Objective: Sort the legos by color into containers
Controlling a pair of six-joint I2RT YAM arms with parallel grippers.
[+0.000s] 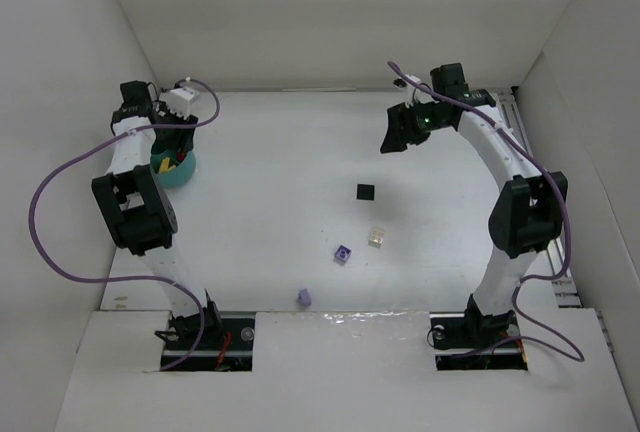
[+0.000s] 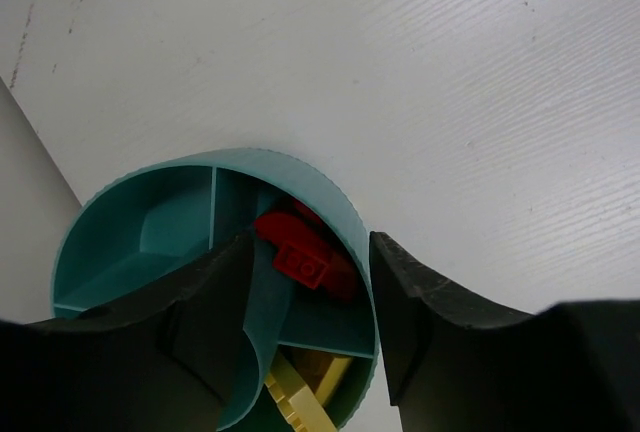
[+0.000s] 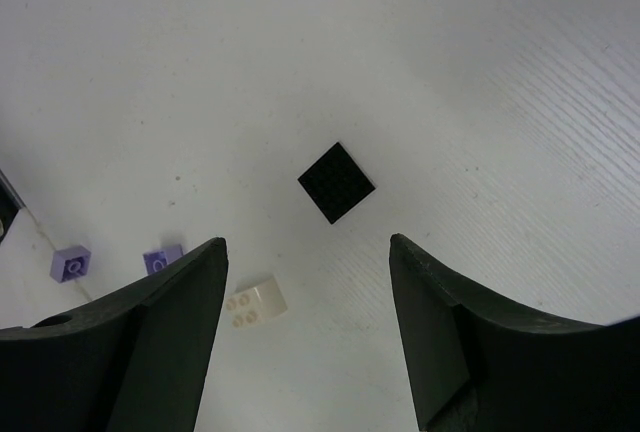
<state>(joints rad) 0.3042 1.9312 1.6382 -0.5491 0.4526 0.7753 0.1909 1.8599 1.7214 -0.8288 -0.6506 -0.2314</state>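
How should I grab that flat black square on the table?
Pinch the black square across two opposite edges, straight down from above: it lies flat and thin. It sits diagonal to the right gripper, so turn the wrist first, probably.

One teal bowl sits under the left end effector. It holds red bricks and yellow bricks, too overlapped to count. On the surface ahead of the right end effector lie two lilac bricks, one cream brick and one black square.
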